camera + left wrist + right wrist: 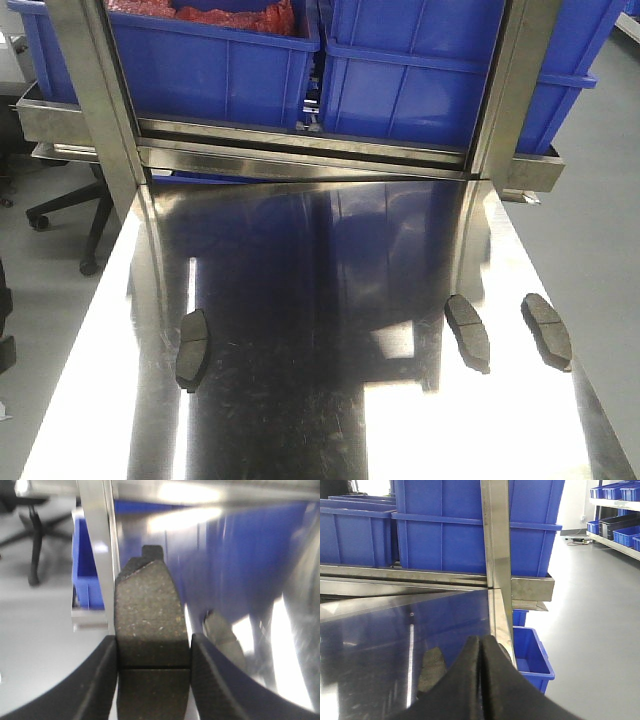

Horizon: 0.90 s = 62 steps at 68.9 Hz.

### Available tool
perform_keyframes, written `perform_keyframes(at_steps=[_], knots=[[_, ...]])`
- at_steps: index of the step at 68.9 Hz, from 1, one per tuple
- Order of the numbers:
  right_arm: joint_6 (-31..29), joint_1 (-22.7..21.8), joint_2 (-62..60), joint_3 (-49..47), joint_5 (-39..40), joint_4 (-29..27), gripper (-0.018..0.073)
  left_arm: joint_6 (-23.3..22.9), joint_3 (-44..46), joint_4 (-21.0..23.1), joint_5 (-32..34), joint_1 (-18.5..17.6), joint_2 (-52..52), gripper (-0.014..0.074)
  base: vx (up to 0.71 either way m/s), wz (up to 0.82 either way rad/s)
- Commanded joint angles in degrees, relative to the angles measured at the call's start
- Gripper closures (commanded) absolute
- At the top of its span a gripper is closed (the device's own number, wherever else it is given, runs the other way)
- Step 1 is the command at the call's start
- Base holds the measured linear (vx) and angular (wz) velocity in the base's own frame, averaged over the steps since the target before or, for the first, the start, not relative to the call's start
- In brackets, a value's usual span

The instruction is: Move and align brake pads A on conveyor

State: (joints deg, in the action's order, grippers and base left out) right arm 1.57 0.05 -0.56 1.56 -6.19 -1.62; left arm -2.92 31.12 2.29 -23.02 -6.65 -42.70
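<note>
Three brake pads lie on the shiny steel table (pixel 300 420): one at the left (pixel 192 348), one right of centre (pixel 468 332), one by the right edge (pixel 547 330). Neither gripper shows in the front view. In the left wrist view my left gripper (pixel 153 640) is shut on another dark, speckled brake pad (pixel 149 605), its fingers (pixel 97 680) pressing both long sides at the groove. A further pad (pixel 222 635) lies on the table just right of it. My right gripper (pixel 480 647) is shut and holds nothing. A pad (pixel 431 667) lies left of its fingers. The conveyor is out of view.
Blue bins (pixel 420 80) sit on a steel shelf behind the table, framed by two steel posts (pixel 100 110) (pixel 505 90). An office chair (pixel 70 200) stands on the floor at the left. A blue bin (pixel 532 652) sits on the floor off the table's right edge.
</note>
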Motion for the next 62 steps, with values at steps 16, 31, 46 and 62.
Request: perform_keyframes(at_steps=[16, 31, 46, 62], knots=[[-0.38, -0.05, -0.89, 1.22, 4.12, 0.41, 0.0569, -0.11, 1.53, 0.61, 5.42, -0.23, 0.93, 0.0514, 0.0, 0.0], [-0.38, -0.05, -0.89, 1.22, 4.12, 0.41, 0.0569, -0.11, 1.53, 0.61, 5.42, -0.23, 0.93, 0.0514, 0.0, 0.0], [-0.38, -0.05, -0.89, 1.22, 4.12, 0.41, 0.0569, -0.11, 1.53, 0.61, 5.42, -0.23, 0.93, 0.0514, 0.0, 0.0], [-0.38, -0.05, -0.89, 1.22, 4.38, 0.41, 0.0569, -0.11, 1.53, 0.61, 5.42, -0.23, 0.93, 0.0514, 0.0, 0.0]])
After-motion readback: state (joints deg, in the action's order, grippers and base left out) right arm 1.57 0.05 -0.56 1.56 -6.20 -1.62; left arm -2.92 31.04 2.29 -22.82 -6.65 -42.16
